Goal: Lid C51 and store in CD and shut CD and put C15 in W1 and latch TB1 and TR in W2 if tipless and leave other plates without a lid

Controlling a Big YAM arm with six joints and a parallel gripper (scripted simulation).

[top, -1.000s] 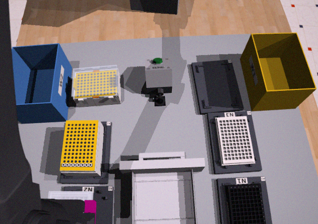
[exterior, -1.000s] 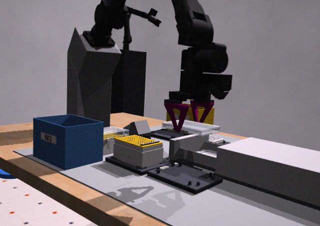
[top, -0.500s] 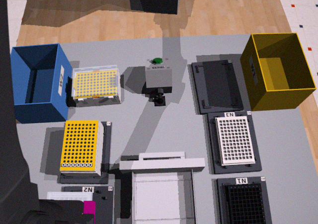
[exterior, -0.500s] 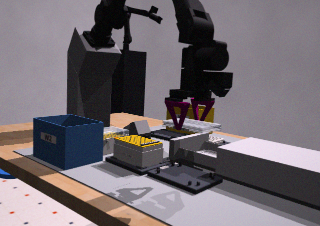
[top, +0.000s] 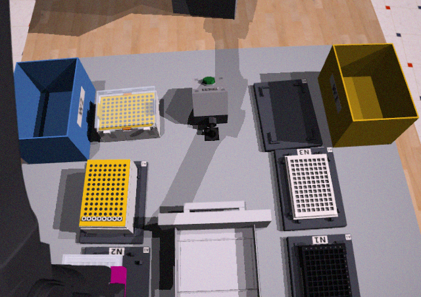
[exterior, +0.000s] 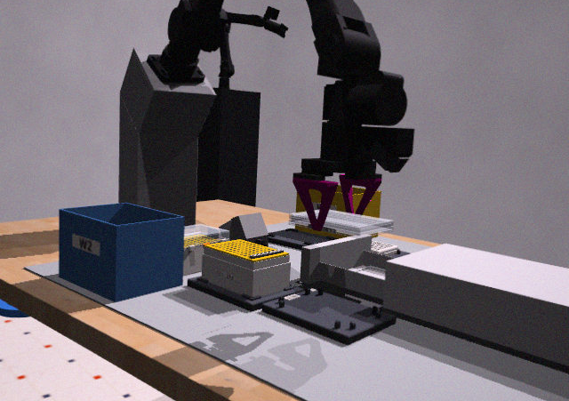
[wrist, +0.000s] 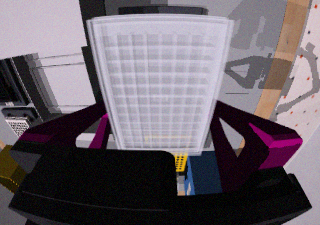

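Note:
My gripper is shut on the clear assay plate across its short width and holds it level in the air, well above the empty N2 nest. The plate looks layered, as if its clear lid is on it. In the wrist view the plate fills the space between the magenta fingers. In the overhead view the plate is partly hidden under my arm, beside the N2 nest. The cooler drawer stands open with a bare white floor. The white plate sits in N3.
The lid park holds nothing. The yellow bin is at the back right and the blue bin at the back left. The tip box, the tip rack with one row of tips, the green key and a black plate also stand here.

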